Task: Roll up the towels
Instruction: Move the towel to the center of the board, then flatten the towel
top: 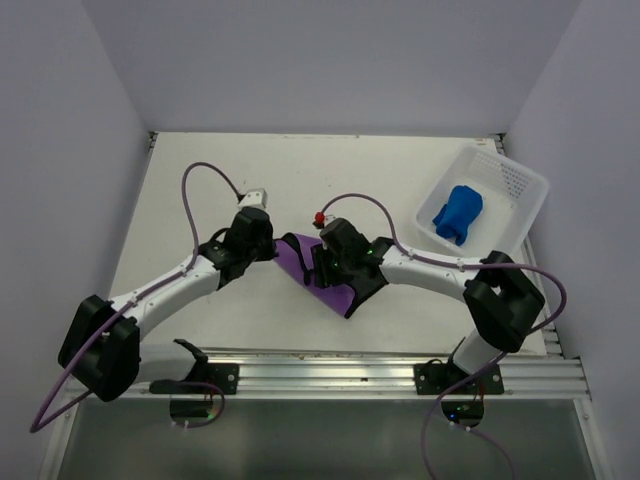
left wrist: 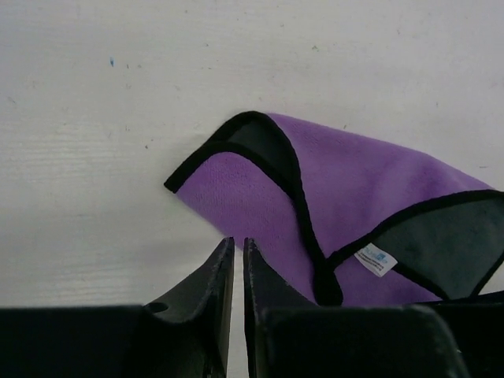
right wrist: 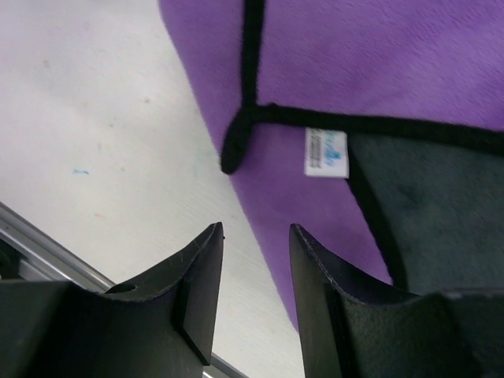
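Plainly, the left pincer [left wrist: 239,250] is down to a thin slit with nothing in it. The right pincer [right wrist: 256,236] stands half apart and empty, poised over the hem. Between them lies the purple towel [top: 335,297], loosely folded, its long axis slanting toward the near right corner of the surface [top: 200,170]. Both arms reach inward with elbows out, the right one nearer the towel's middle. The blue towel [top: 458,212] sits bundled in the basket [top: 510,175] by the far right corner.
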You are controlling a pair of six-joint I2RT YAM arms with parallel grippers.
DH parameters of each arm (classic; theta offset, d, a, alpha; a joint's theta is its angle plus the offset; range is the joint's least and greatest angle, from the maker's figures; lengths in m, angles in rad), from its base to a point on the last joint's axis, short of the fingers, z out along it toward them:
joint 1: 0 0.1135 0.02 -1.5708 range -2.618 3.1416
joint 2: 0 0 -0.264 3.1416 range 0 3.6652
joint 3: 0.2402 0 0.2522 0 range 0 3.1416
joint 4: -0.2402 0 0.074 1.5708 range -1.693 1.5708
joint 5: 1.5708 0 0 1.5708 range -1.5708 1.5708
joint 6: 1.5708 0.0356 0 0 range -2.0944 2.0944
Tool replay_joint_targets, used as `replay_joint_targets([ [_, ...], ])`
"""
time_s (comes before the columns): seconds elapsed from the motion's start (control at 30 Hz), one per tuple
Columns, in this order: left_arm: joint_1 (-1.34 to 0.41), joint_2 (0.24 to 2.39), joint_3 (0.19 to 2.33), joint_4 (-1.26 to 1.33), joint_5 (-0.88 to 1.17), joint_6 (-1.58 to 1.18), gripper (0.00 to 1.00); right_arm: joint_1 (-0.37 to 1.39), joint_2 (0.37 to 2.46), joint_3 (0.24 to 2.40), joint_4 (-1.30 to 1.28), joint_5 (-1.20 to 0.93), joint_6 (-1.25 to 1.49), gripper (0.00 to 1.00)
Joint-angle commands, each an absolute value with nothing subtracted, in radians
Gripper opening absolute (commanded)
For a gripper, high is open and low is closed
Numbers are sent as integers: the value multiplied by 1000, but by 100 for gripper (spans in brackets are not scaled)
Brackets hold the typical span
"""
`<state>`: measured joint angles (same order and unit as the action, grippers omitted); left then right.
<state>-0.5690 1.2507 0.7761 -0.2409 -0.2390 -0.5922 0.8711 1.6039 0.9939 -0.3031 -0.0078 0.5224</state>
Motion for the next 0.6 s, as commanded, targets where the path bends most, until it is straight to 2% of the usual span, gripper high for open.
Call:
replay_joint_targets([
  [0.0,-552,1301,744,-95,-246,-652,13,897,1646,1072,-232,-20,580,43],
  [0.13,-540,1362,736,27,-196,-658,12,903,1692,1095,-224,-9,612,44],
  [0.43,-531,1489,759,72,-199,-664,11,904,1815,1167,-238,-2,637,44],
  [0.5,-526,1517,759,74,-199,-667,11,904,1828,1180,-241,-2,641,40],
  [0.57,-525,1534,758,77,-199,-670,10,904,1832,1189,-242,17,643,26],
])
